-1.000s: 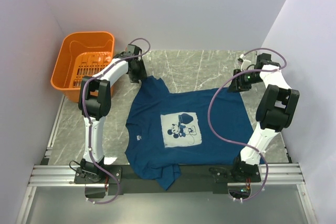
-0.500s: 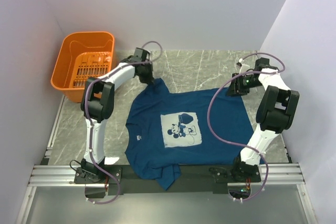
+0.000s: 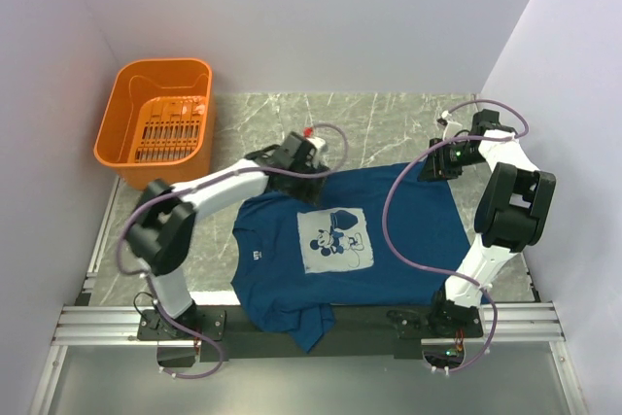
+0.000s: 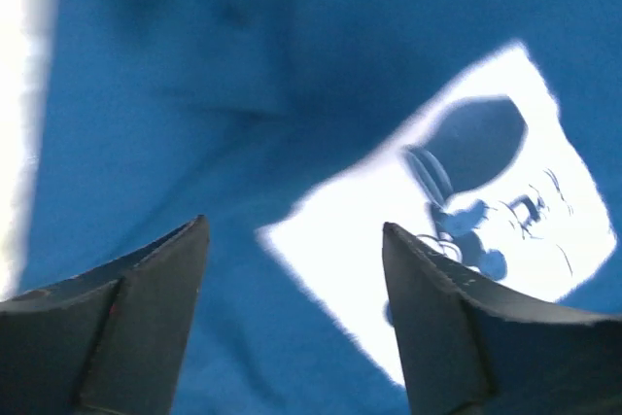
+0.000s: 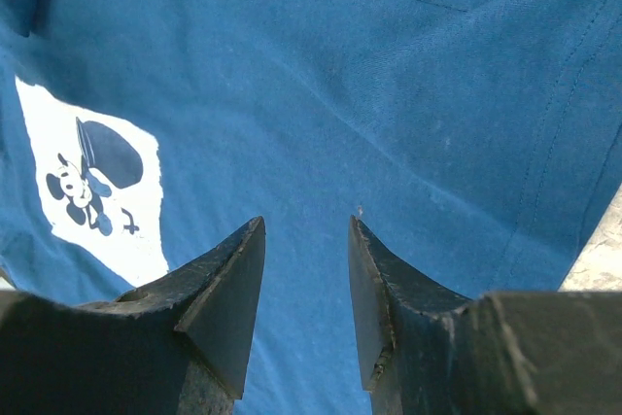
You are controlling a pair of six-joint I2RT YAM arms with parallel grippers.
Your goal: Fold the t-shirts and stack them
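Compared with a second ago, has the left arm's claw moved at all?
Yes. In the top view the left gripper has swung right, away from the orange basket. It now hangs over the far edge of the t-shirt, jaws open.

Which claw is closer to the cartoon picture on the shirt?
The left. The left claw hangs open just off the cartoon picture's far-left corner, over the blue shirt. The right claw is over the shirt's far right corner, well away from the picture.
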